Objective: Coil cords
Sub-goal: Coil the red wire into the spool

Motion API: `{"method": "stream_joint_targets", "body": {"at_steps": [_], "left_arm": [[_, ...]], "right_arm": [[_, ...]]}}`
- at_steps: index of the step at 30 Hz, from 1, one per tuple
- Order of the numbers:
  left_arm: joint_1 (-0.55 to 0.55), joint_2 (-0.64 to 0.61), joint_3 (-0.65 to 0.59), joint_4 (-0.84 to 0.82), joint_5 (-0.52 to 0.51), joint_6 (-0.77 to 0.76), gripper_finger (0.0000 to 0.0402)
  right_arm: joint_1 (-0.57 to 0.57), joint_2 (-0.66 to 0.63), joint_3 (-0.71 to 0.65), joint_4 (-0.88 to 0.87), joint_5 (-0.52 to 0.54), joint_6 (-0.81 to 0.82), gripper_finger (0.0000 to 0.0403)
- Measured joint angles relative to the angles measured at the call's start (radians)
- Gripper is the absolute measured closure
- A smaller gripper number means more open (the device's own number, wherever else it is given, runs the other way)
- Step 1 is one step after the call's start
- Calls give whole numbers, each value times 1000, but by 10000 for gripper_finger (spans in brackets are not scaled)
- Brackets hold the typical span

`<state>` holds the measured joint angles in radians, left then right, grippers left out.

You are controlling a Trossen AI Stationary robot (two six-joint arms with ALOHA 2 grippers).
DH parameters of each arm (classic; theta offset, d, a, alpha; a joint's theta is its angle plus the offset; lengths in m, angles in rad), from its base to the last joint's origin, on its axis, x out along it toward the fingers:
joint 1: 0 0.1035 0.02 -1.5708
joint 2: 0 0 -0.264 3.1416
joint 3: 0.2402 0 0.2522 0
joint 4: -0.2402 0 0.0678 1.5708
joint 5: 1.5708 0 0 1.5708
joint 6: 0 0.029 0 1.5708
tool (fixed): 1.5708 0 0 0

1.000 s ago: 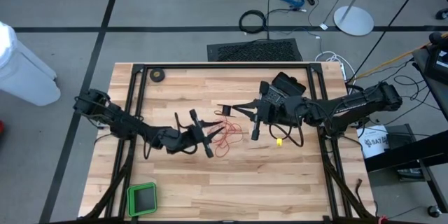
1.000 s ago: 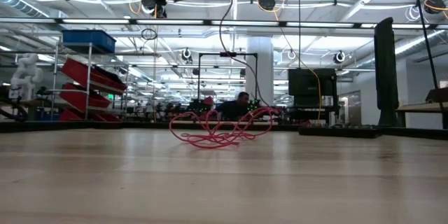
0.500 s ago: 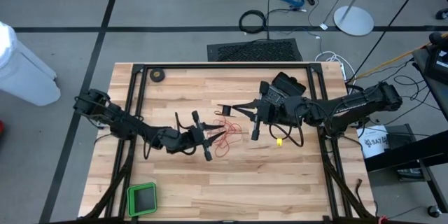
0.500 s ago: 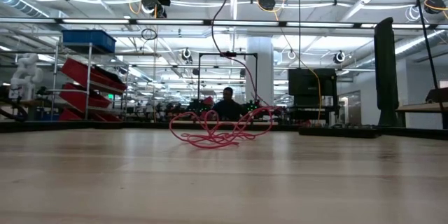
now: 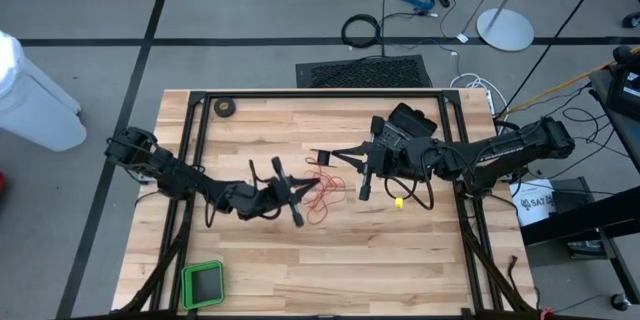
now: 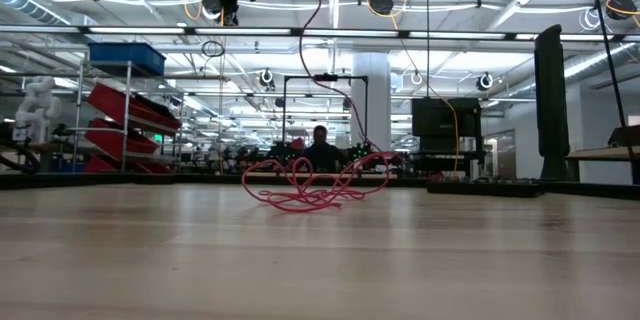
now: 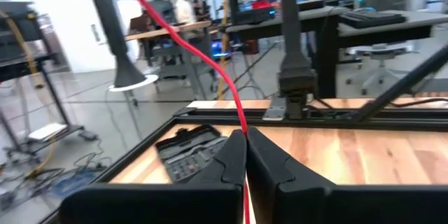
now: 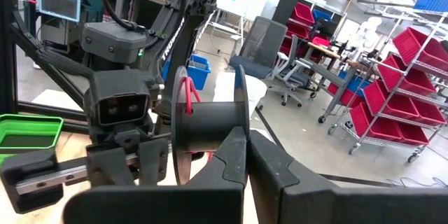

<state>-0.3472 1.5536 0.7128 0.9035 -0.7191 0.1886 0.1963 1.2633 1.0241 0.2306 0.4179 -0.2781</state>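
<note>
My left gripper [image 7: 245, 155] pinching red wire [image 7: 210, 61] at table [image 5: 400, 260] centre, fingers pressed together. My right gripper [image 8: 246, 155] clamping black reel [image 8: 208, 122] just right of it. Loose wire tangle lying between both grippers.

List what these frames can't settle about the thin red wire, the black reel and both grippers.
- Thin red wire: high view too small to trace its loops or find a free end; left wrist view cuts it off at the top edge.
- Round black reel: right gripper shut on its flange; how much wire is wound is hidden behind the flanges.
- Left gripper: shut on the wire; strand below hidden by its fingers.
</note>
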Motion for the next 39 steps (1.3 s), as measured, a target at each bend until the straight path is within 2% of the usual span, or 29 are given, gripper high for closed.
{"method": "stream_joint_targets", "body": {"at_steps": [8,12,16,31,39], "left_arm": [[67,0,0,6,-18,-24,399],[123,0,0,22,56,-74,400],[153,0,8,79,143,-80,400],[190,0,94,74,274,-79,401],[179,0,110,73,330,-78,401]], "right_arm": [[-5,0,0,9,0,51,403],[-8,0,0,49,9,90,403],[-6,6,0,57,97,109,403],[-13,97,0,158,335,49,403],[-38,132,0,132,351,6,403]]}}
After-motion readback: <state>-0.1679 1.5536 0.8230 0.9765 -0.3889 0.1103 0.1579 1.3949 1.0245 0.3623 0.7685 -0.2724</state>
